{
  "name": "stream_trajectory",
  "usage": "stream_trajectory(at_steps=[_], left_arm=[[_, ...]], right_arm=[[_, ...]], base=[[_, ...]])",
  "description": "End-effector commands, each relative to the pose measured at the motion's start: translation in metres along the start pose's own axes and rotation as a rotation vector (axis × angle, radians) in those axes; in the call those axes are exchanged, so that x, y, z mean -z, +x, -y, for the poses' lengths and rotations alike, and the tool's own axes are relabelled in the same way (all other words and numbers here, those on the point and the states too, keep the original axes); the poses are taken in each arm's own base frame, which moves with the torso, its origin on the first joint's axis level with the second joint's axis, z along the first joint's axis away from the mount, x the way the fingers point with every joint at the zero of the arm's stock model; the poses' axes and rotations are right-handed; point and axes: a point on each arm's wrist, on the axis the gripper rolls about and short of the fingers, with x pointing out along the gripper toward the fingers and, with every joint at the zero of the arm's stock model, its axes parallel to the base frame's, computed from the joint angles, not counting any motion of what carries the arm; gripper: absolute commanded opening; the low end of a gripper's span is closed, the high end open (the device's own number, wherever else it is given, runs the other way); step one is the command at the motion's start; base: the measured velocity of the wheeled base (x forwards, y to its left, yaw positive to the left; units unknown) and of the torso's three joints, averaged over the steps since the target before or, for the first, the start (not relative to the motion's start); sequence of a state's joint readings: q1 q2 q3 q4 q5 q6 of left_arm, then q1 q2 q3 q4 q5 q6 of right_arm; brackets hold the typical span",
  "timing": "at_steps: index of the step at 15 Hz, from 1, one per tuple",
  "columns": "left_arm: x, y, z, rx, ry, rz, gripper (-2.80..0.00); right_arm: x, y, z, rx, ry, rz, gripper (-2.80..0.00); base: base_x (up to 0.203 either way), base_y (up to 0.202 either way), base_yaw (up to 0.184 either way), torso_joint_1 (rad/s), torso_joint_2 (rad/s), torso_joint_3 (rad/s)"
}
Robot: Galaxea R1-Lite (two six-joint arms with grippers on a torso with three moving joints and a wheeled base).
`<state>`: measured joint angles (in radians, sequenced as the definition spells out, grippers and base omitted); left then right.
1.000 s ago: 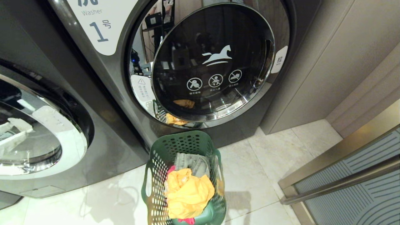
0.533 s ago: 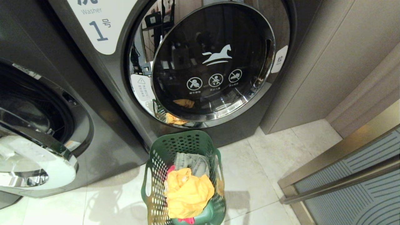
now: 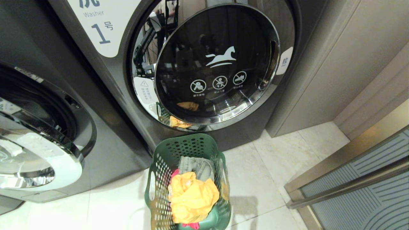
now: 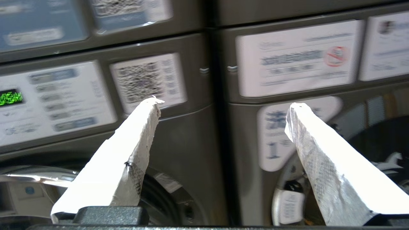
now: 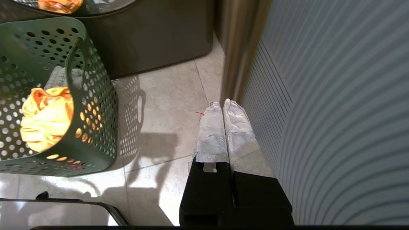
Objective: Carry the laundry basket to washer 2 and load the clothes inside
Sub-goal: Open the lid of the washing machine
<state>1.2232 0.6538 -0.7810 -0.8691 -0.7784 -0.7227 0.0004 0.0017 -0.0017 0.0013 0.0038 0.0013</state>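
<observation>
1. the washer on the left (image 3: 48, 134), dark grey like its neighbour, stood with its chrome-ringed door (image 3: 38, 166) swung open and the dark drum exposed. no numeral label was visible on it, so whether it was washer 2 could not be confirmed. judged as a target, the opening was wide and rigid, and the door looked heavy enough to hold its position.
2. the washer labelled 1 (image 3: 217, 64) stood directly behind the basket with its door closed. it was not the task's machine.
3. the laundry basket (image 3: 159, 179) rested on the tiled floor (image 3: 271, 166), just in front of the washer labelled 1 and to the right of the open machine. its perforated plastic walls were judged stiff and light. the oval cut-out handle (image 5: 75, 64) on the side wall was the natural hold point.
4. the clothes lay piled inside the basket: a yellow garment (image 3: 191, 196) on top, a grey-green denim piece (image 3: 195, 166) behind it, and a pink-red garment (image 3: 191, 225) showing at the near edge. all were judged soft, light and shapeless. a pinch on a raised fold of the yellow garment was judged best, and trailing cloth could snag on the basket rim.
5. the left gripper (image 4: 223, 105) was raised facing the washers' control panels (image 4: 297, 57), fingers spread wide and empty.
6. the right gripper (image 5: 222, 107) hung parked near the floor beside a ribbed panel (image 5: 335, 111), well apart from the basket, fingers pressed together on nothing.
</observation>
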Motion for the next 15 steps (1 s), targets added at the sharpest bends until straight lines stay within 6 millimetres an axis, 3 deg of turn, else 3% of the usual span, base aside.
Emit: stream_trajectory(at_steps=[1, 5, 8, 14, 15], left_arm=[[-0.004, -0.017, 0.022, -0.03, -0.049, -0.029, 0.0], [0.012, -0.018, 0.007, -0.079, -0.065, -0.15, 0.0], [0.039, -0.018, -0.014, -0.16, -0.094, -0.374, 0.0], [0.07, -0.017, -0.026, -0.079, -0.001, -0.714, 0.0], [0.073, -0.017, -0.027, -0.101, 0.017, -0.759, -2.8]], right_arm=[[0.0, 0.0, 0.0, 0.001, -0.001, 0.0, -2.8], [0.0, 0.0, 0.0, 0.001, -0.001, 0.0, -2.8], [0.0, 0.0, 0.0, 0.001, -0.001, 0.0, -2.8], [0.0, 0.0, 0.0, 0.001, -0.001, 0.0, -2.8], [0.0, 0.0, 0.0, 0.001, -0.001, 0.0, -2.8]], base=[[0.0, 0.0, 0.0, 0.0, 0.0, 0.0], [0.0, 0.0, 0.0, 0.0, 0.0, 0.0], [0.0, 0.0, 0.0, 0.0, 0.0, 0.0], [0.0, 0.0, 0.0, 0.0, 0.0, 0.0], [0.0, 0.0, 0.0, 0.0, 0.0, 0.0]])
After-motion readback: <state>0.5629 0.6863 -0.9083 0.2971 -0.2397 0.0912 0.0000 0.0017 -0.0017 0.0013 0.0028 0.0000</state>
